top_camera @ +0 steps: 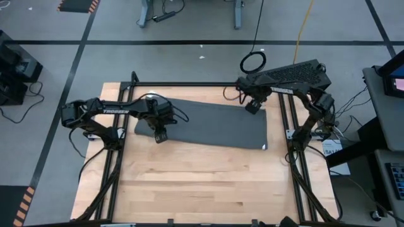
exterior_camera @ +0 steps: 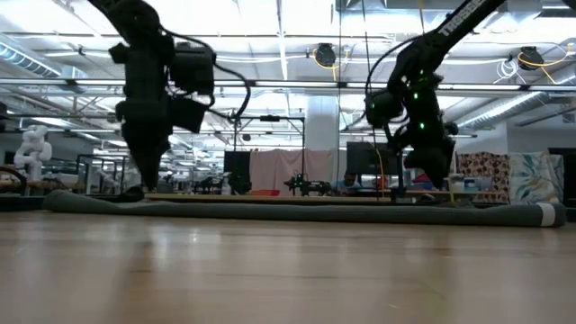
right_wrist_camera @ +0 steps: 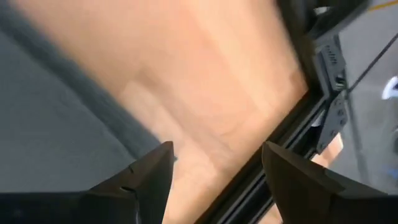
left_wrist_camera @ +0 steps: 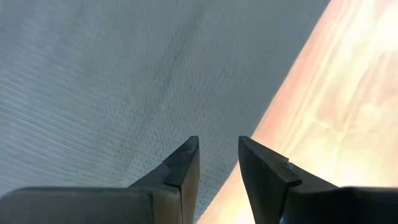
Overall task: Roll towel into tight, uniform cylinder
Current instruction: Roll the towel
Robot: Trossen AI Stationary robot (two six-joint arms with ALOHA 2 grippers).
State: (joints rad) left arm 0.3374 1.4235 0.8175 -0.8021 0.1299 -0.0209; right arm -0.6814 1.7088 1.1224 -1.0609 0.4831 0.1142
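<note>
Currently pre-grasp: towel (top_camera: pixel 208 123) lies flat on the worktop (top_camera: pixel 208 183), unrolled. Left claw (top_camera: pixel 160 135) and right claw (top_camera: pixel 252 106) sit at opposite corners, both apart, empty. Next: pinch one edge evenly and start the first fold.

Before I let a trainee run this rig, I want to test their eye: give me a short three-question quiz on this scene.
1. True or false: the towel is already rolled.
2. The left gripper is over which part of the towel? A) near edge B) middle C) white tag corner
3. What surface lies below the right gripper?

Key: 1 false, it lies flat. 2 A. 3 Bare wooden table, just past the towel's edge.
</note>
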